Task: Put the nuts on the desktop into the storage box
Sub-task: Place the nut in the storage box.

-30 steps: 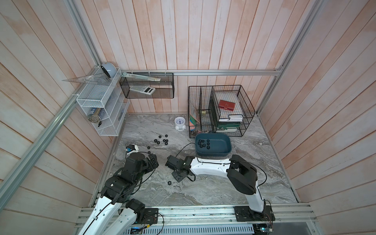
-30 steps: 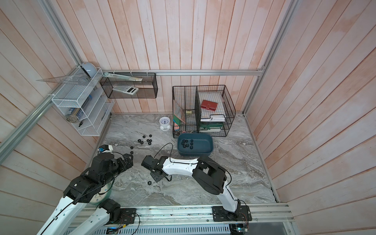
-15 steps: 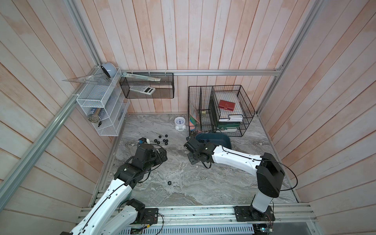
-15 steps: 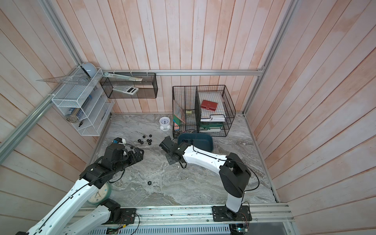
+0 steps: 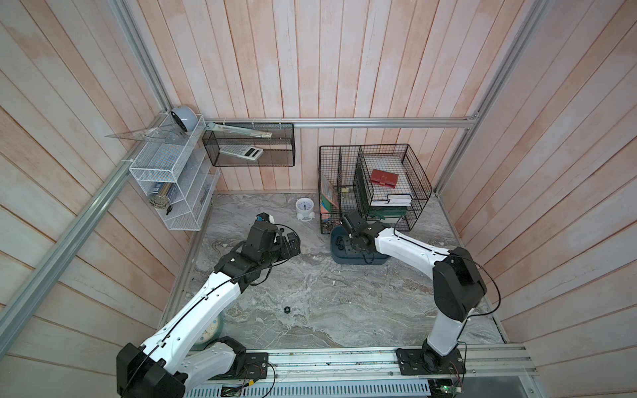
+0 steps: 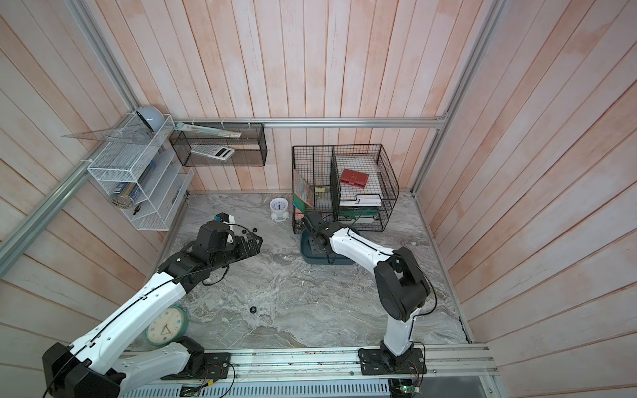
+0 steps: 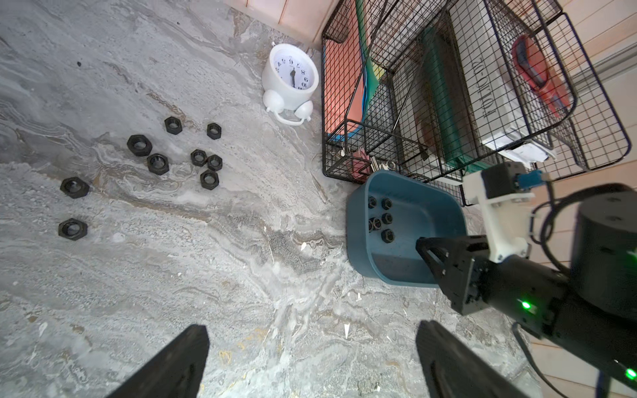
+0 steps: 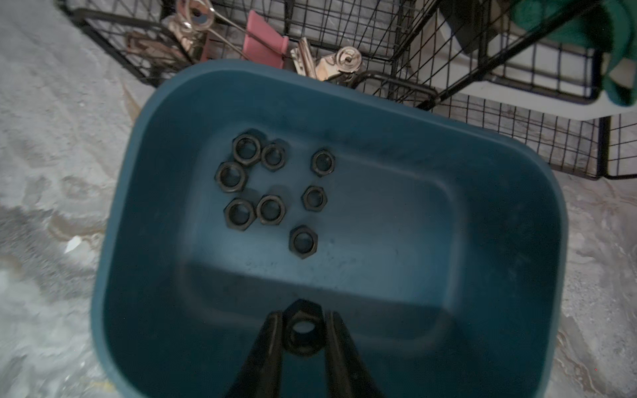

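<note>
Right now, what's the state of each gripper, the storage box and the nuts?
storage box: upright, eight loose nuts inside.
right gripper: shut on a nut, over the storage box.
left gripper: open, empty.
desktop nuts: nine lying loose; lone nut apart, untouched.

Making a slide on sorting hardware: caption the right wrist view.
The right end effector grips a nut over the blue box, with eight nuts lying inside.
</note>
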Tool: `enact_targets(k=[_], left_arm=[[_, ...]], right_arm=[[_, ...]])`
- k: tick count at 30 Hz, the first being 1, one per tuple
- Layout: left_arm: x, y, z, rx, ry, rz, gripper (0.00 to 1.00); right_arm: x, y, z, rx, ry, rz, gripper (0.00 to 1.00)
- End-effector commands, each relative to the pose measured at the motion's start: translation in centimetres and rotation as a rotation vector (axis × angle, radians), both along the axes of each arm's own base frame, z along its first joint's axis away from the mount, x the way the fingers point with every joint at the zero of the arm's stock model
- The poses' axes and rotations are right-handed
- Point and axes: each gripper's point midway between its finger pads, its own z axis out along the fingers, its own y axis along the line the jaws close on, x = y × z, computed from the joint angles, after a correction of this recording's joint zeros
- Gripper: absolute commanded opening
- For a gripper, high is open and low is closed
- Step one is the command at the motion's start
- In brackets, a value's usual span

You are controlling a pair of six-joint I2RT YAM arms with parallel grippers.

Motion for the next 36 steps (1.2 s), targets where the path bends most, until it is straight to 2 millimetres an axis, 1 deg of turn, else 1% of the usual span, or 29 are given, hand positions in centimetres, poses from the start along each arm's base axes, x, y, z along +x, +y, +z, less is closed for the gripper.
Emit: enact_targets(k=[1,5,8,14,20,23,30,36], left_arm=[[1.0,-0.7,1.4,0.003,-0.046,-0.028,1.0],[1.4,-0.9,1.3,0.014,-0.039,-0.031,1.0],[1.6,-0.8,1.3,0.028,-0.042,-0.027,1.0],[1.8,-0.3,1.0,0.049,-0.036,-0.015,1.0],[2.0,-0.2,0.7,0.051,-0.029,-0.014,1.0],[2.0,-0.1,0.5,0.054,-0.023,-0.013,1.0],[1.9,0.1,0.4,0.053,-0.024,-0.008,1.0],[1.8,0.1,0.3,0.049,-0.022,-0.008,1.0]], right_arm=[[2.2,0.5,-0.6,0.01,0.0,0.02,0.25],[4.0,0.8,-1.6,0.015,0.011,0.019,0.25],[5.0,1.1,-2.3,0.024,0.026,0.017,0.25],[6.1,1.7,-3.7,0.03,0.049,0.021,0.25],[6.6,1.9,-4.7,0.028,0.066,0.019,0.25],[6.6,2.0,-5.2,0.023,0.083,0.024,0.25],[6.0,1.8,-5.7,0.019,0.102,0.023,0.25],[5.9,1.1,-5.5,0.0,0.091,0.003,0.25]])
